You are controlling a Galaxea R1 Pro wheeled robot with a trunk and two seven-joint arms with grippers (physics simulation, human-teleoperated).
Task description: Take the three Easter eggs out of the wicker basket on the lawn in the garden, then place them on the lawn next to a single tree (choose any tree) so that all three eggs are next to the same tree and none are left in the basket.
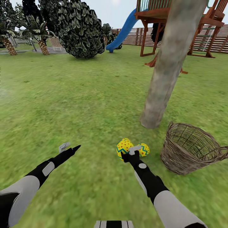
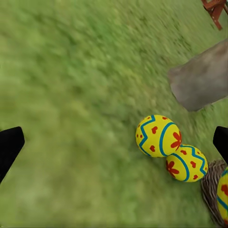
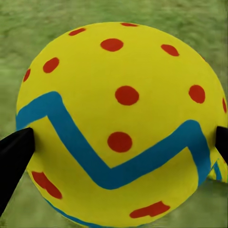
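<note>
Setting: garden lawn (image 1: pixel 79 104), bright green grass, bounded far off by a slatted wooden fence (image 1: pixel 133 36).

Nearest item: right tool (image 1: pixel 134 152), just short of the tree (image 1: pixel 164 82), at two Easter eggs (image 1: pixel 125 147) that lie on the grass touching each other. In the right wrist view a third egg (image 3: pixel 118 123) sits between the dark fingertips (image 3: pixel 14 152), one tip at each flank; the jaws are spread about the egg's full width, but whether they press it cannot be told. Judged, this egg is at its placing spot beside the trunk.

Left tool (image 1: pixel 70 148): well apart from the tree on the open-grass side, jaws wide, empty.

Wicker basket (image 1: pixel 190 152): just beside the tree base, upright, mouth facing up. In the head view its visible interior shows no egg.

Left wrist view adds: both grounded eggs (image 2: pixel 159 135) clear of the trunk base (image 2: pixel 202 83), plus the third egg (image 2: pixel 223 192), in front of the basket in this view.

Judged relation: the third egg is at the right tool, short of the tree; the right arm is nearer.

Far: leafy bush (image 1: pixel 80 28), blue slide (image 1: pixel 125 28), wooden playset (image 1: pixel 177 19).
</note>
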